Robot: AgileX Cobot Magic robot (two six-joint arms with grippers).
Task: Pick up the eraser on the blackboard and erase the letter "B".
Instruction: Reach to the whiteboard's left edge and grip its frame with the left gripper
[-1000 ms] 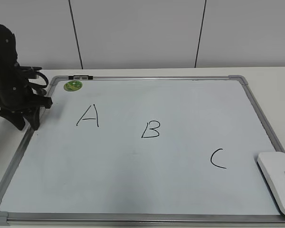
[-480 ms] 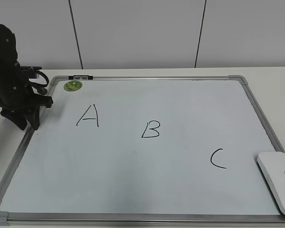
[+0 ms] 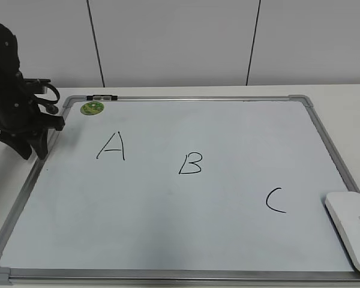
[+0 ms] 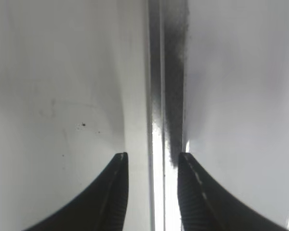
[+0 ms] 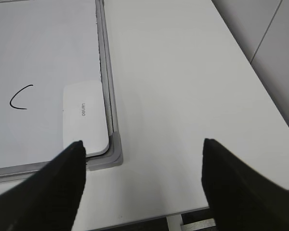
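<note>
The blackboard (image 3: 186, 222) is a pale whiteboard with a silver frame, lying flat. It bears black letters "A" (image 3: 111, 146), "B" (image 3: 191, 163) and "C" (image 3: 275, 201). The white eraser (image 3: 351, 228) lies on the board's near right corner, right of "C". My left gripper (image 3: 31, 153) hovers over the board's left frame edge, far from the eraser. In the left wrist view it (image 4: 152, 156) is open and empty, with the frame strip (image 4: 156, 96) beneath the gap. My right gripper (image 5: 142, 143) is wide open and empty above the table, just off the board corner, near the eraser (image 5: 84, 118).
A round green sticker (image 3: 92, 108) and a small black-and-white clip (image 3: 102, 96) sit at the board's far left corner. The white table (image 5: 183, 86) stretches right of the board to its edge. A pale wall stands behind.
My left gripper has closed slightly over the board's left edge. The eraser and letters have not moved.
</note>
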